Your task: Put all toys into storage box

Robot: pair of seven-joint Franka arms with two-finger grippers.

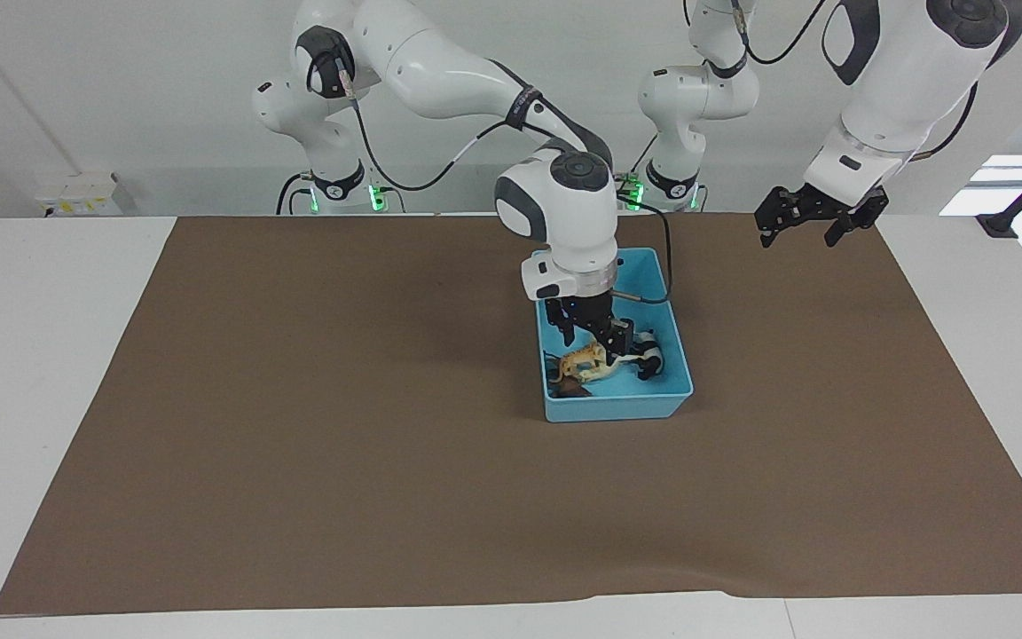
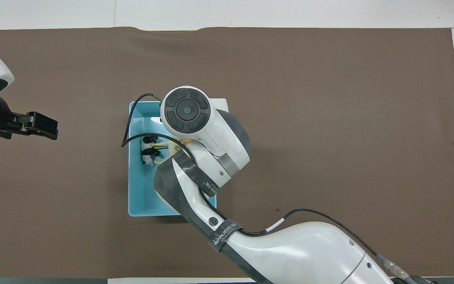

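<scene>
Right end effector (image 1: 595, 335) above blue storage box (image 1: 666, 401), fingers spread, nothing pinched. Tiger (image 1: 578, 361) lies in box just below fingertips, on top of brown lion (image 1: 568, 387) and against cream horse (image 1: 607, 366). Panda (image 1: 649, 353) beside horse, toward left arm's end. Box on brown mat (image 1: 298, 444) over tabletop (image 1: 32, 355). Left end effector (image 1: 814, 218) waits, raised over mat edge, fingers spread, empty.
</scene>
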